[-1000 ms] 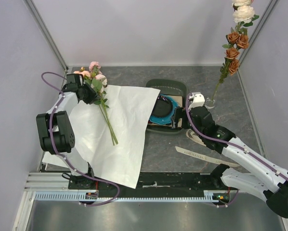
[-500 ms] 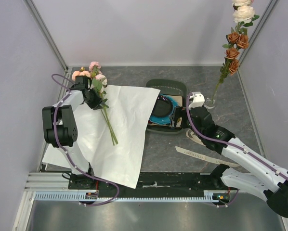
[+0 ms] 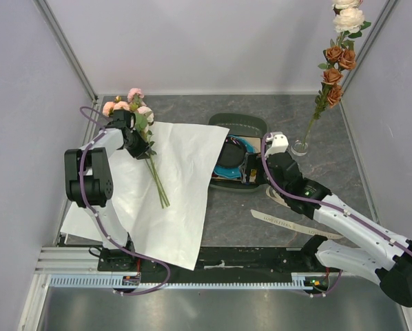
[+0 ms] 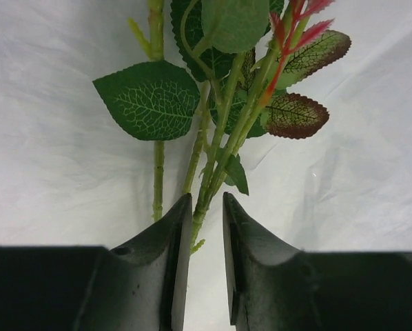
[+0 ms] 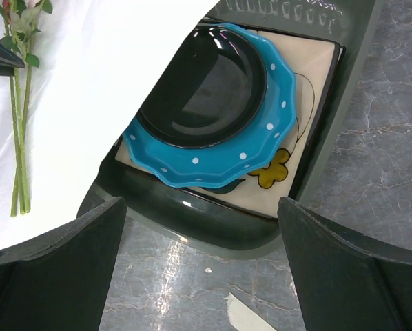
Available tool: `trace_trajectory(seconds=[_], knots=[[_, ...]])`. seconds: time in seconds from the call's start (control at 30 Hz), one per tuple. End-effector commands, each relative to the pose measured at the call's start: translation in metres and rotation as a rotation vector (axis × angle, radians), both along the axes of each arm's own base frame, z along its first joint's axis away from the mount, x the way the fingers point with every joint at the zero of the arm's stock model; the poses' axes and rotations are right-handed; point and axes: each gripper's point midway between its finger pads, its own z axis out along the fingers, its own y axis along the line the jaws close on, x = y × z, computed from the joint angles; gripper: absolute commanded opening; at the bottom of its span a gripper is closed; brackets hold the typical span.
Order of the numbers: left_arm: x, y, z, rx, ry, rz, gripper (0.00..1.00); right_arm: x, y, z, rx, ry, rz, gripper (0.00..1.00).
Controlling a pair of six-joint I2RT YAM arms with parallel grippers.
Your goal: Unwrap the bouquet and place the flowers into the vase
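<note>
The bouquet lies opened out: its white paper wrap (image 3: 171, 200) is spread flat on the table. The flowers (image 3: 131, 107), pink and peach roses on thin green stems (image 4: 213, 148), rest on it at the far left. My left gripper (image 3: 133, 141) sits low over the stems just below the blooms. Its jaws (image 4: 207, 200) stand narrowly apart, with a stem against the left finger and a gap to the right one. The clear vase (image 3: 300, 147) at the right holds brown and white roses. My right gripper (image 5: 202, 269) hangs wide open and empty over the tray's near rim.
A dark green tray (image 3: 237, 125) holds a blue-rimmed black plate (image 5: 213, 103), partly under the paper's right edge. Cream ribbon (image 3: 289, 224) lies on the grey table near the right arm. Grey walls close in on the left, back and right.
The left arm has swung its elbow to the right and the gripper has edged along the stems away from the blooms. The right gripper has drifted slightly left over the tray.
</note>
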Motion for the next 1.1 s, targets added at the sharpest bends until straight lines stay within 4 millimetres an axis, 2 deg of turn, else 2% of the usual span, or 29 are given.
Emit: trace_trajectory(seconds=[0.0, 0.1, 0.43, 0.47, 0.53, 0.6, 0.7, 0.73, 0.8, 0.83, 0.93, 0.97, 1.07], knots=[[0.012, -0.001, 0.004, 0.007, -0.019, 0.003, 0.29, 0.006, 0.008, 0.014, 0.044, -0.039, -0.005, 0.98], [0.012, 0.000, 0.005, 0.012, -0.021, 0.001, 0.24, 0.005, 0.008, 0.014, 0.043, -0.038, -0.007, 0.98], [0.014, -0.003, 0.001, -0.001, -0.015, -0.015, 0.21, 0.005, 0.010, 0.014, 0.050, -0.040, -0.011, 0.98], [0.014, -0.004, 0.002, -0.005, -0.017, -0.019, 0.19, 0.005, 0.010, 0.015, 0.051, -0.039, -0.008, 0.98], [0.015, -0.005, 0.005, -0.012, -0.025, -0.025, 0.05, 0.005, 0.012, 0.015, 0.053, -0.040, -0.004, 0.98], [0.017, -0.006, 0.015, -0.011, -0.053, -0.032, 0.02, 0.006, 0.012, 0.016, 0.048, -0.040, -0.002, 0.98], [0.021, -0.004, 0.044, 0.010, -0.152, -0.046, 0.02, 0.007, 0.011, 0.019, 0.046, -0.047, -0.011, 0.98], [0.020, -0.004, 0.063, 0.015, -0.203, -0.049, 0.02, 0.008, 0.012, 0.020, 0.050, -0.050, -0.011, 0.98], [0.023, -0.004, 0.085, 0.019, -0.280, -0.058, 0.02, 0.007, 0.015, 0.019, 0.056, -0.039, 0.000, 0.98], [0.019, -0.006, 0.102, 0.017, -0.331, -0.065, 0.02, 0.007, 0.017, 0.019, 0.055, -0.037, 0.010, 0.98], [0.017, -0.023, 0.134, -0.031, -0.478, -0.138, 0.02, 0.010, 0.017, 0.019, 0.033, -0.032, 0.002, 0.98], [0.013, -0.034, 0.158, -0.065, -0.559, -0.185, 0.02, 0.012, 0.017, 0.020, 0.033, -0.034, -0.002, 0.98], [0.005, -0.060, 0.194, -0.130, -0.710, -0.310, 0.02, 0.015, 0.024, 0.021, 0.038, -0.025, 0.012, 0.98]])
